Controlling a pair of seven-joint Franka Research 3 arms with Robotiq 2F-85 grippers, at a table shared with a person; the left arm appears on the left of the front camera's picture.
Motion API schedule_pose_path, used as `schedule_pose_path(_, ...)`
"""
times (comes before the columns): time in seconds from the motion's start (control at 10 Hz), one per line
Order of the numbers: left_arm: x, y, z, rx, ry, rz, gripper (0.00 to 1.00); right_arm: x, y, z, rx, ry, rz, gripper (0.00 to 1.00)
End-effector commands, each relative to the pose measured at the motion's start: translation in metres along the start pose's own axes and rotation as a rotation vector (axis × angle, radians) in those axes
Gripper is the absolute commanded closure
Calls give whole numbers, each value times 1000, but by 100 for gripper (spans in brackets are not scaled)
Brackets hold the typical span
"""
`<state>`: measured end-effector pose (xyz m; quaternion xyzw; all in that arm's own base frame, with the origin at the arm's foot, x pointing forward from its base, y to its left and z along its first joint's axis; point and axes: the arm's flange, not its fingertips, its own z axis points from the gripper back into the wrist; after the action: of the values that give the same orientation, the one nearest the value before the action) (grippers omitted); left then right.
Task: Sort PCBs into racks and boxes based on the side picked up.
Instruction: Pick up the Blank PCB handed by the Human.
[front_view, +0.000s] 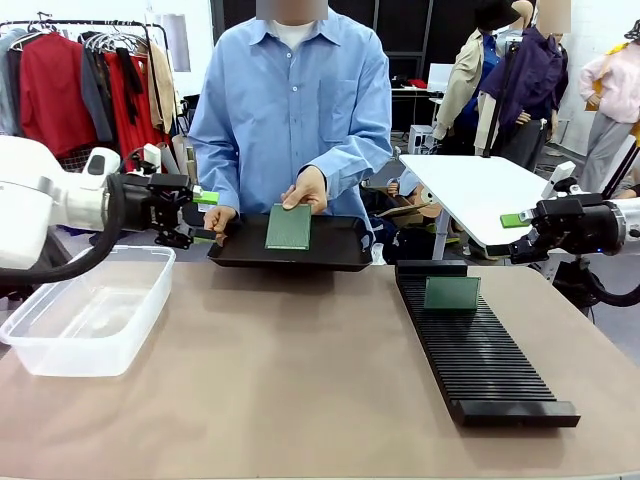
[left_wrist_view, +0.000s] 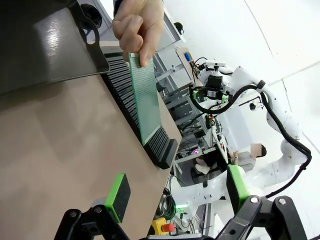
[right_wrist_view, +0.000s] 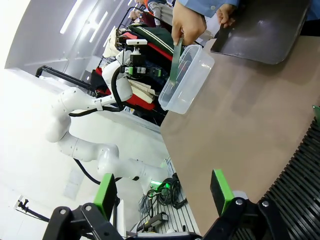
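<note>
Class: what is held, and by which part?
The person's hand pinches a PCB by its top edge; the other hand holds the black tray's corner. Left gripper and right gripper hold nothing.

Table (front_view: 300, 380) — tub (front_view: 60, 355), tray (front_view: 240, 256), rack (front_view: 485, 365)

Right claw (right_wrist_view: 164, 189) spread wide above table (right_wrist_view: 240, 115), hand (right_wrist_view: 187, 22) holding PCB (right_wrist_view: 175, 62) upright, clear box (right_wrist_view: 196, 75) behind
</note>
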<state>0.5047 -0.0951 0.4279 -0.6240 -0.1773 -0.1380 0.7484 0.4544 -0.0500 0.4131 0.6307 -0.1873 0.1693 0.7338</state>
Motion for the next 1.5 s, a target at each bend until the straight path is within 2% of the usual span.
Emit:
schedule_pose_path(0.0,7,8,-19,-4,-25,-58,0,3,0,2,-8,3,13,0)
schedule_pose_path(0.2,12,21,-35,17,-29,-66,0,3,0,2,-8,3,13,0)
schedule_pose_path(0.9,41,49,-96,-100,51,-152,0,3,0,2,-8,3,13,0)
schedule_pose_path(1.4,56,62,-126,-134,80,-147,0,3,0,2,-8,3,13,0)
